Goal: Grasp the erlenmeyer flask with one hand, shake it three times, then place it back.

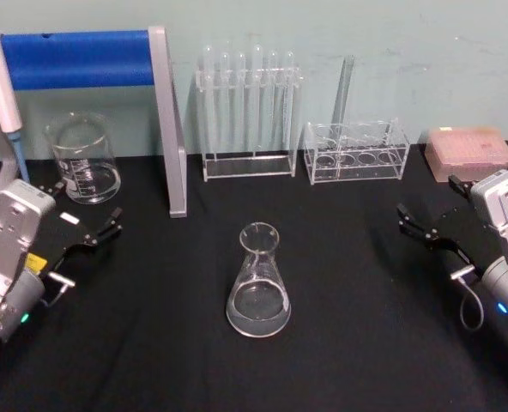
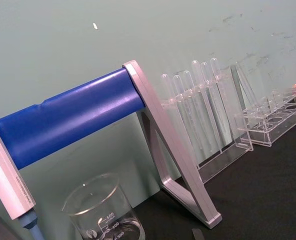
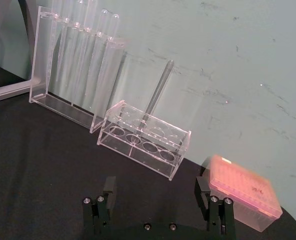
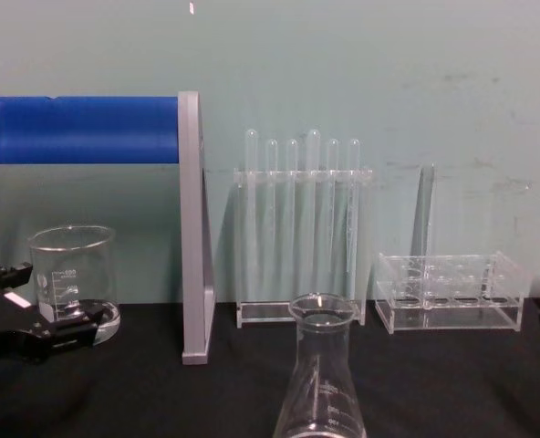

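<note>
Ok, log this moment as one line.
erlenmeyer flask: upright, mid-table, ungrasped | left hand: open, off flask | right hand: open, off flask

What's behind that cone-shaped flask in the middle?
A clear rack of test tubes stands behind the flask. In the chest view the flask's lip covers part of the rack's base.
</note>
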Controlling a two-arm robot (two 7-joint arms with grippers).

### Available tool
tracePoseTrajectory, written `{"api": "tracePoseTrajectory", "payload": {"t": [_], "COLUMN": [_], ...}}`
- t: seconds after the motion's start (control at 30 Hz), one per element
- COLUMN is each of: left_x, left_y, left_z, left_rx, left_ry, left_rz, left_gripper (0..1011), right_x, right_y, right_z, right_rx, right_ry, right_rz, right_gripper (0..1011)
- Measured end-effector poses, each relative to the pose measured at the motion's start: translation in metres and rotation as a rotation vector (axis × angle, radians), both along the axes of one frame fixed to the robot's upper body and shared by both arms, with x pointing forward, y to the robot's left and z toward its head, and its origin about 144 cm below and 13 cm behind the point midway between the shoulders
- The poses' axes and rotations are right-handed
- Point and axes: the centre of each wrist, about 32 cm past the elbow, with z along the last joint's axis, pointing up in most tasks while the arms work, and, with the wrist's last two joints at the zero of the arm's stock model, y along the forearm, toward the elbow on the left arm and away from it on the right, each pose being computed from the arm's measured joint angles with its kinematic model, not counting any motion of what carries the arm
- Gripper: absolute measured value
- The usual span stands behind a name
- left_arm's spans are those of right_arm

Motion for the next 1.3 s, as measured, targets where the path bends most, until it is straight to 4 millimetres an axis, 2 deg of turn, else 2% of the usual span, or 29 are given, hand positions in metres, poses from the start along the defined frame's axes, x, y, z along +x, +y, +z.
{"api": "tracePoseTrajectory", "payload": {"t": [0.77, 1.3], "left_x": [0.0, 0.0], "left_y": [0.0, 0.0], "left_z": [0.0, 0.0], "left_rx": [0.0, 0.0], "left_ry": [0.0, 0.0], "left_rz": [0.0, 0.0], "left_gripper": [1001, 1001], "right_x": [-0.002, -0.031], "right_y": [-0.003, -0.02], "right_z": [0.001, 0.028], "right_rx": [0.006, 0.202], "right_ry": [-0.013, 0.059], "right_rz": [0.012, 0.303], "right_gripper": [1002, 1003]}}
